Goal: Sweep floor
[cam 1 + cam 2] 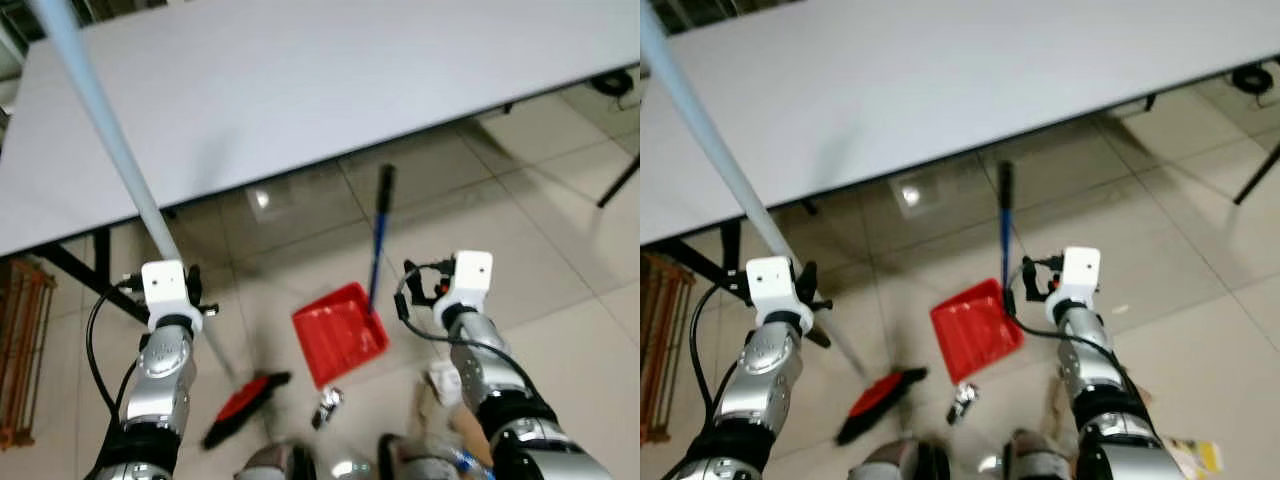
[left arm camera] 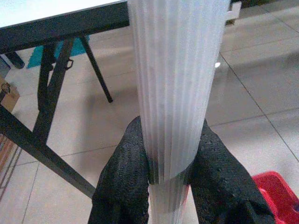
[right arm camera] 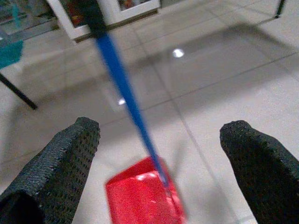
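Tiled floor [image 1: 540, 200]: left gripper [image 2: 170, 172] clamps broom handle [image 2: 175, 93].

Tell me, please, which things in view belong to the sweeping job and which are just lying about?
For the job:
- broom, its pale handle held by the left gripper
- red dustpan with its blue handle
- small scrap on the floor
- right gripper, open above the dustpan

Just about:
- white table
- wooden rack

Dustpan [image 1: 340, 333] right of broom head [image 1: 245, 402], before table [image 1: 330, 90].
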Available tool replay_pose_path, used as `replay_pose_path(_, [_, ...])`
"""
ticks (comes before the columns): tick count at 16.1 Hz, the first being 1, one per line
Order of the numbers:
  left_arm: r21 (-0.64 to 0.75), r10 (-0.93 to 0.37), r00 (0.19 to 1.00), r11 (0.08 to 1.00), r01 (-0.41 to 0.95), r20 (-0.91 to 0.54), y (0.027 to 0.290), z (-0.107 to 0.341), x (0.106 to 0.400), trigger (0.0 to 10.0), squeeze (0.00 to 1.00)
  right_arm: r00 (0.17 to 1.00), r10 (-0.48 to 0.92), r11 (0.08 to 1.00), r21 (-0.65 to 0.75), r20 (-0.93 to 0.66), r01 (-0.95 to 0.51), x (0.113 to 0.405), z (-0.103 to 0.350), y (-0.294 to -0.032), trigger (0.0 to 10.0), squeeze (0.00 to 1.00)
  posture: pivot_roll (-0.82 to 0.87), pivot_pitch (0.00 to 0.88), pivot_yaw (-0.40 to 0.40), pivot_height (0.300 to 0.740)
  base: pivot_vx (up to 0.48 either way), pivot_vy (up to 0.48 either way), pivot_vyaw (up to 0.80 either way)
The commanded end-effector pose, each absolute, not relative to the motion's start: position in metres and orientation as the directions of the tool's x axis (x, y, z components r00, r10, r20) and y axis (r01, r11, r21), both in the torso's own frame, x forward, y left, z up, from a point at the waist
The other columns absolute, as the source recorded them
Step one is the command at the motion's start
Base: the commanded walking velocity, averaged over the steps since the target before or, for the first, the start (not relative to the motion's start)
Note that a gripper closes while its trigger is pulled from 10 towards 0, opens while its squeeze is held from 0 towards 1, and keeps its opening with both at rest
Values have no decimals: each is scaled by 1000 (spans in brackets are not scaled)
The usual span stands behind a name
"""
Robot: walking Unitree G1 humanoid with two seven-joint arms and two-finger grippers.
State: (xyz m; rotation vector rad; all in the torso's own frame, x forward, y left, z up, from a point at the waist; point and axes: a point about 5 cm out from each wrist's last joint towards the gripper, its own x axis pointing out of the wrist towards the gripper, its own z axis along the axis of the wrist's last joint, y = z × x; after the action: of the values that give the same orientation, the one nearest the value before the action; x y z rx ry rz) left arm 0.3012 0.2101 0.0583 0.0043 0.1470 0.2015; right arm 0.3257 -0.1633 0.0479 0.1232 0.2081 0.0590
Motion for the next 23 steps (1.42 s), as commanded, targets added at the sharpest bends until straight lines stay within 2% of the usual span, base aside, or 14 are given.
replay_pose_path(1, [43,239,961,971,-235,-139,223,58,297,10000,0,971,93,986,153,-221,-60,323,42,-153,10000,0,-163,189,147,740,0,0,0])
replay_pose_path(10, [51,248,960,969,-243,-133,226,59,293,10000,0,974,79,987,155,-213,-46,329,49,-161,10000,0,-148,204,146,740,0,0,0])
replay_pose_path(23, [88,234,961,971,-223,-145,238,64,280,10000,0,977,46,981,196,-207,-5,330,50,-163,10000,0,-102,268,196,740,0,0,0])
